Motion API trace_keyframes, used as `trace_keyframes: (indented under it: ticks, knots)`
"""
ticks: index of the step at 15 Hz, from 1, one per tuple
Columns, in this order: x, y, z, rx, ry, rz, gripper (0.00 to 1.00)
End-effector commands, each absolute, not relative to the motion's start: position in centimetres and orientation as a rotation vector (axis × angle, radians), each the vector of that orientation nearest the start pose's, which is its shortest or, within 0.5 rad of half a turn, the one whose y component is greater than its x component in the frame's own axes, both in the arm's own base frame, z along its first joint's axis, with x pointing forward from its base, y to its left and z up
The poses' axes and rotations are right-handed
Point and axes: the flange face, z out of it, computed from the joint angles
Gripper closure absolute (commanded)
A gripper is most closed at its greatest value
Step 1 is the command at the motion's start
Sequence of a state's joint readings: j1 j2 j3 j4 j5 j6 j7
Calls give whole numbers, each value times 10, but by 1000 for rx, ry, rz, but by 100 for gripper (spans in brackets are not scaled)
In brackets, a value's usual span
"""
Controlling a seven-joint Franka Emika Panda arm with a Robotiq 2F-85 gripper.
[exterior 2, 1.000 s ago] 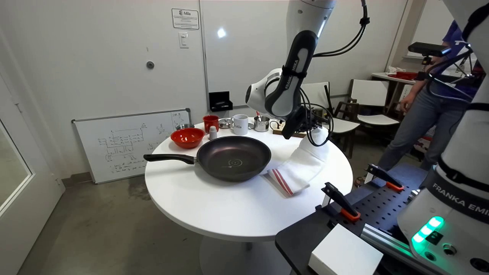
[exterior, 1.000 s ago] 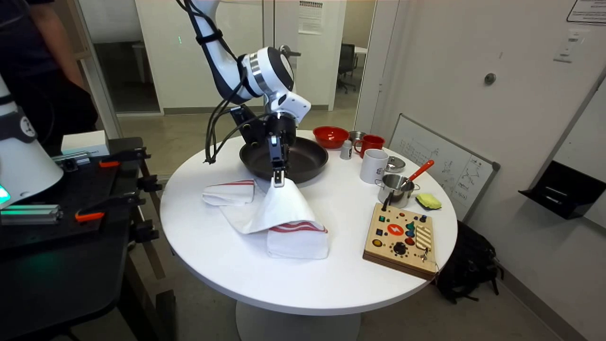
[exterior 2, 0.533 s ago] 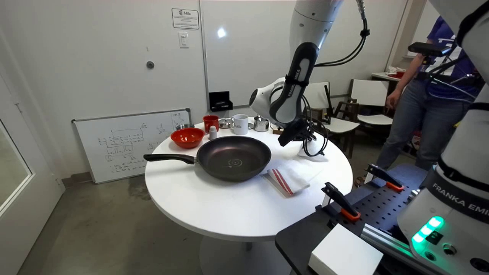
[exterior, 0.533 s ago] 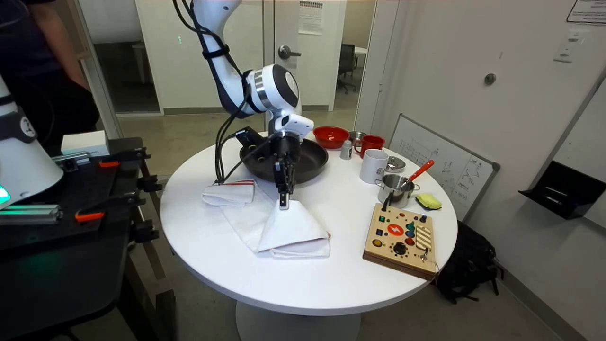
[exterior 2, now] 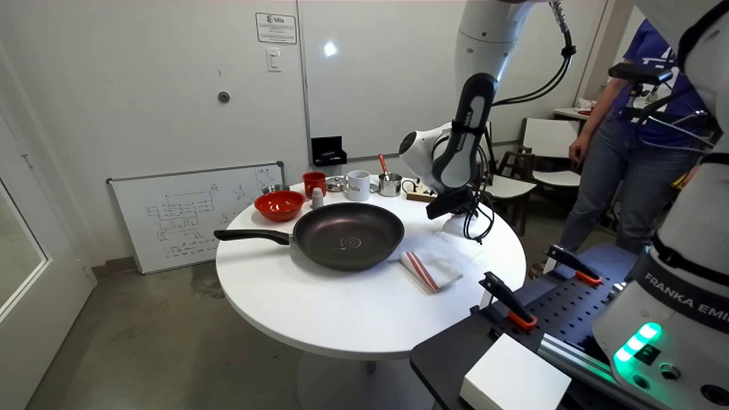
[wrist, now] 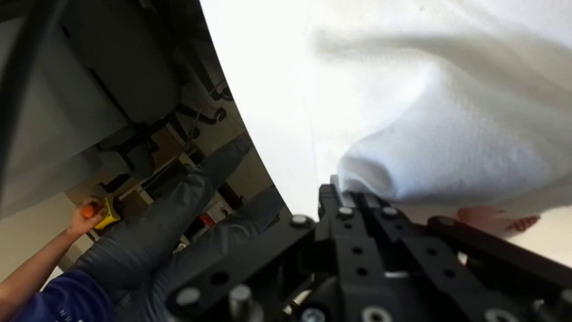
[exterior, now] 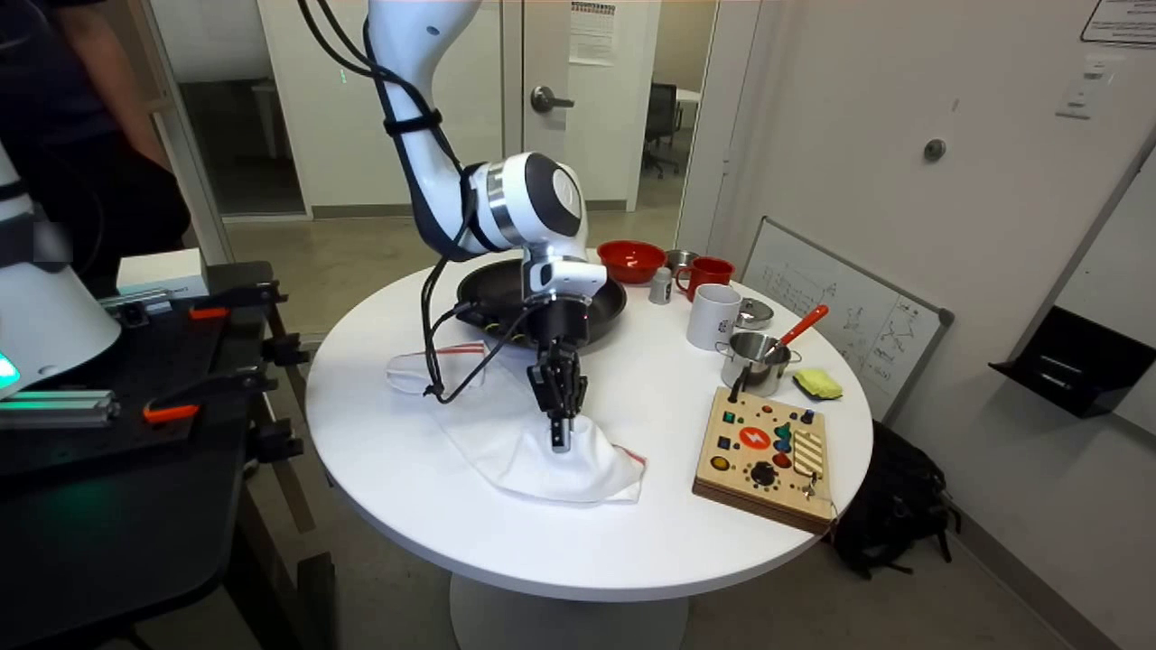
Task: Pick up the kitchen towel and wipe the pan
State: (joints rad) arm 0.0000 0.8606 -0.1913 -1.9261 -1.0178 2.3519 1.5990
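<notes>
I reach down to a round white table (exterior: pixel 506 546) beside a pale wall (exterior: pixel 840 108), with a whiteboard (exterior: pixel 844 311) leaning at its foot; a person (exterior 2: pixel 632 165) in jeans stands well apart from my jaws. Beyond my jaws, on the side away from my base (exterior 2: pixel 672 273), sit a white mug (exterior: pixel 713 318), a steel pot (exterior: pixel 766 377) with a red-handled utensil (exterior: pixel 802 326), a yellow sponge (exterior: pixel 817 383) and a wooden board (exterior: pixel 786 415) with knobs and buttons. My gripper (exterior: pixel 561 444) points down, its jaws drawn together and clamped on a fold of the towel (exterior: pixel 596 474), as the wrist view shows; whether the tips also press on the tabletop I cannot tell. The white towel lies rumpled on the table under and around my jaws, bunched up at the pinch, a bit of red stripe showing just beside it. Its folded, red-striped end rests farther from my jaws, near the pan (exterior 2: pixel 348 245). That pan sits upright on the table near my jaws, black and shallow, its long handle (exterior 2: pixel 253 235) pointing away from them; past it stand a red bowl (exterior 2: pixel 279 206) and a red mug (exterior 2: pixel 314 184).
</notes>
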Motion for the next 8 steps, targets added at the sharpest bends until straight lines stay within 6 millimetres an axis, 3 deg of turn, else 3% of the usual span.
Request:
trace_keyframes:
  ticks: [1, 7, 8]
  knots:
    - [533, -123, 17, 2101, -902, 250, 97]
    - [531, -115, 7, 2089, -841, 299, 98]
    - [530, -116, 5, 2096, -844, 294, 71]
